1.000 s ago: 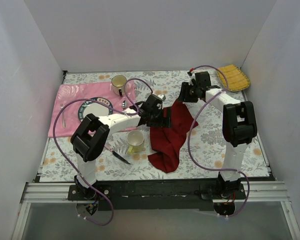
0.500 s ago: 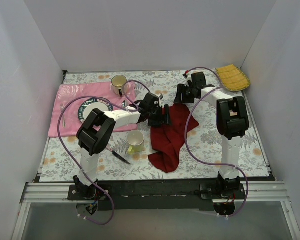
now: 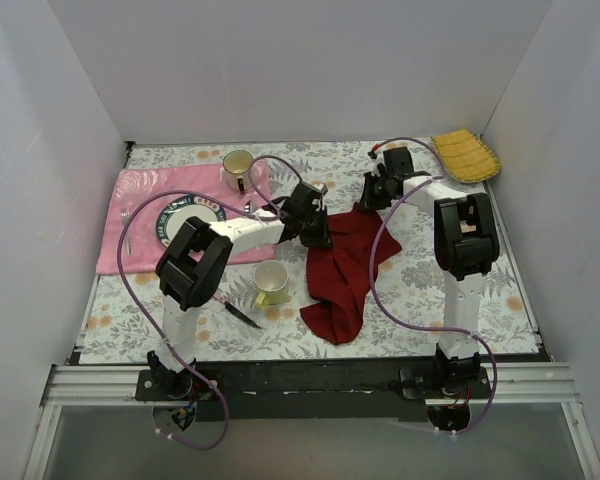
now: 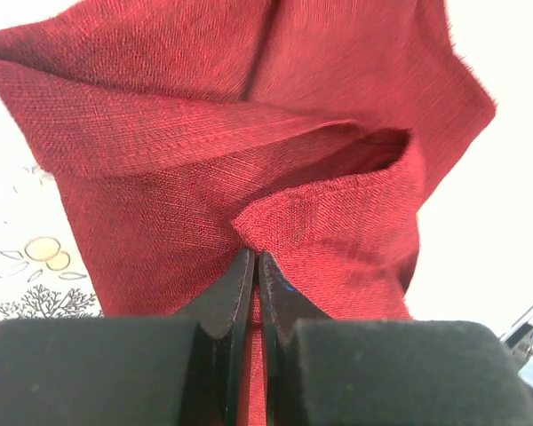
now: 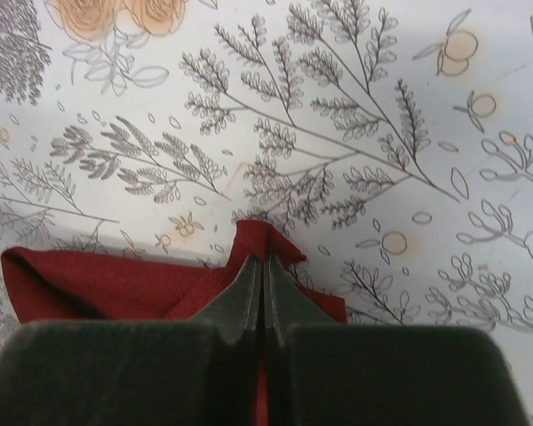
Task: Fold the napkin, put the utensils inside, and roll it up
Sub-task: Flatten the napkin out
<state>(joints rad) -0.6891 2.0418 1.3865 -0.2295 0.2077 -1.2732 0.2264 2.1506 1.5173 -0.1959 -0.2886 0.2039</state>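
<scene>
The maroon napkin (image 3: 342, 270) lies crumpled mid-table, trailing toward the near edge. My left gripper (image 3: 316, 232) is shut on its left upper edge; in the left wrist view the fingertips (image 4: 254, 259) pinch a fold of the napkin (image 4: 249, 169). My right gripper (image 3: 366, 202) is shut on the far corner; in the right wrist view the fingertips (image 5: 265, 263) clamp a small peak of the napkin (image 5: 107, 282). A black-handled knife (image 3: 242, 315) lies near the front left. A thin silver utensil (image 3: 127, 232) rests on the pink cloth.
A pink patterned cloth (image 3: 130, 195) at the left carries a plate (image 3: 187, 216) and a cup (image 3: 239, 165). A second cup (image 3: 271, 283) stands just left of the napkin. A yellow ribbed cloth (image 3: 467, 155) lies at the back right corner. White walls enclose the table.
Both grippers have gone from open to shut on the napkin. The left gripper has moved onto the cloth's left edge, and the cloth's upper part still lies crumpled between the two.
</scene>
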